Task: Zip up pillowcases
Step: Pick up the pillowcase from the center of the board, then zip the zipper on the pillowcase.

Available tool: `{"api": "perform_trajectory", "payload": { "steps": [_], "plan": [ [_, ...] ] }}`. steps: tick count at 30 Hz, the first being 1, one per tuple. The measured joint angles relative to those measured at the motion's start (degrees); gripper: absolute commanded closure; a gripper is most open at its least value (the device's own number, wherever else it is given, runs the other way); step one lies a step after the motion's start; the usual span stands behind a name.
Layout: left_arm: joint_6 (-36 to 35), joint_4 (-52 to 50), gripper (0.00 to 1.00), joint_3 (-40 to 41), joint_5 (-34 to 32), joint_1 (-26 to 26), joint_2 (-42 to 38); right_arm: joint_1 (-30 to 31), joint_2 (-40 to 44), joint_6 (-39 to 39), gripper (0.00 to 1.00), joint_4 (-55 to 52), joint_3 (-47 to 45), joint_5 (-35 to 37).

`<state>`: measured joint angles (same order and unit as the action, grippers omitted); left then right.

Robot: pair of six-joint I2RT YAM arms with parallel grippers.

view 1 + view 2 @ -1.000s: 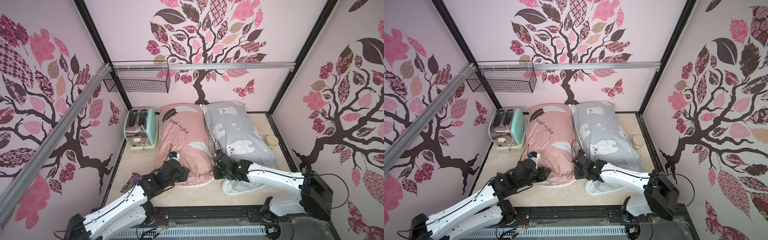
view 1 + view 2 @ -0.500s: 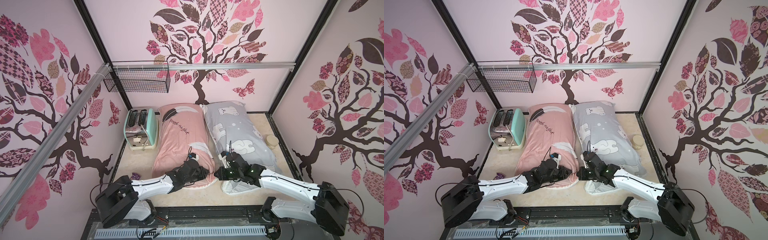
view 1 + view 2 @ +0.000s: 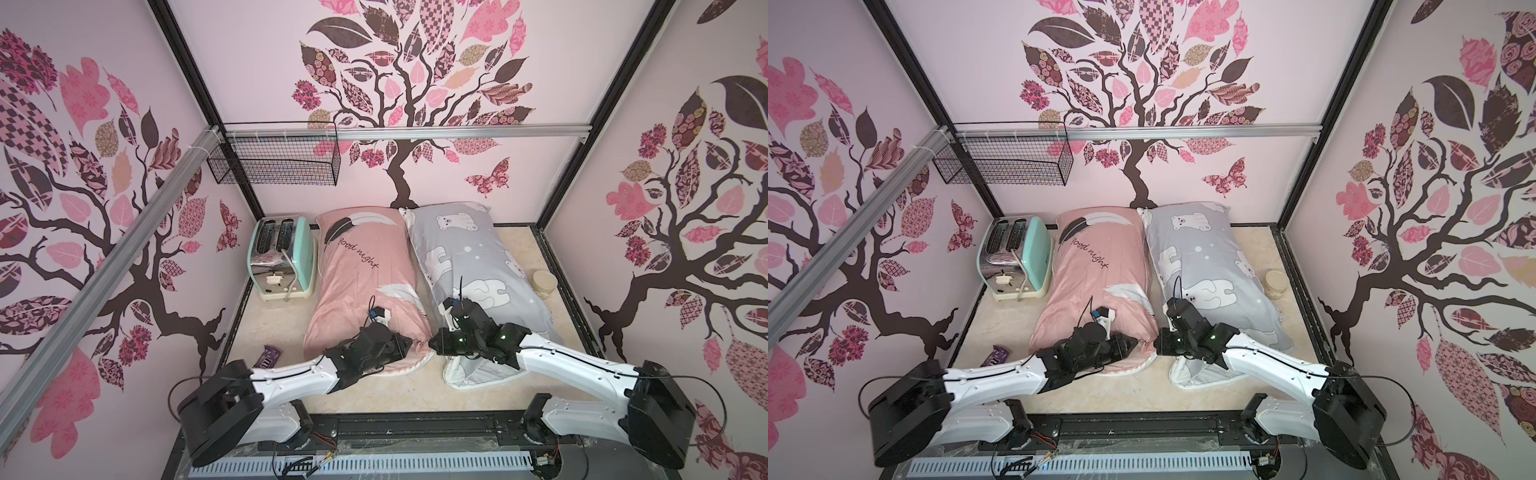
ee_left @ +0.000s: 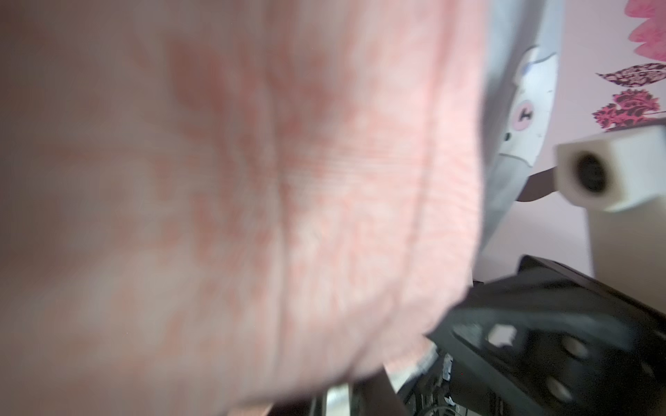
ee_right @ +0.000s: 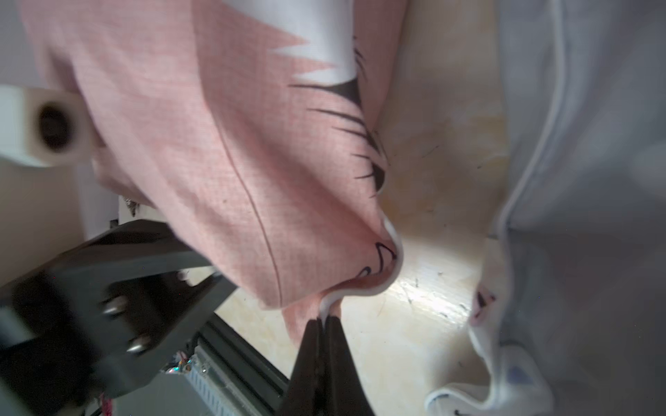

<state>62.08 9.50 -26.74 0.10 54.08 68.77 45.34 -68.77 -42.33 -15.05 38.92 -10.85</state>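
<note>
Though aslant, "good night" script (image 3: 360, 250) on pink pillowcase (image 3: 353, 291)

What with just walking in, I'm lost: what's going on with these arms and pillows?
Both arms work at the near end of the pink pillowcase. The right gripper is shut on its white-piped corner; the left gripper is against the same end, its grip hidden by fabric. The grey pillowcase lies alongside.
</note>
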Motion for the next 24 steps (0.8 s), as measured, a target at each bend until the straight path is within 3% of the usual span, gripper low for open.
{"api": "perform_trajectory", "payload": {
  "steps": [4, 7, 24],
  "plan": [
    [-0.9, -5.7, 0.93, -1.3, -0.1, 1.2, -4.2, 0.0, -1.4, 0.3, 1.00, -1.4, 0.1, 2.6],
    [-0.7, -6.9, 0.94, -3.5, 0.4, 3.8, -2.4, 0.0, -1.7, 0.3, 1.00, -1.5, 0.1, 2.9],
    [3.3, 14.4, 0.98, -6.4, 6.3, 4.7, 22.7, -0.1, 1.6, -1.9, 1.00, 3.0, -2.3, -3.4]
  ]
}}
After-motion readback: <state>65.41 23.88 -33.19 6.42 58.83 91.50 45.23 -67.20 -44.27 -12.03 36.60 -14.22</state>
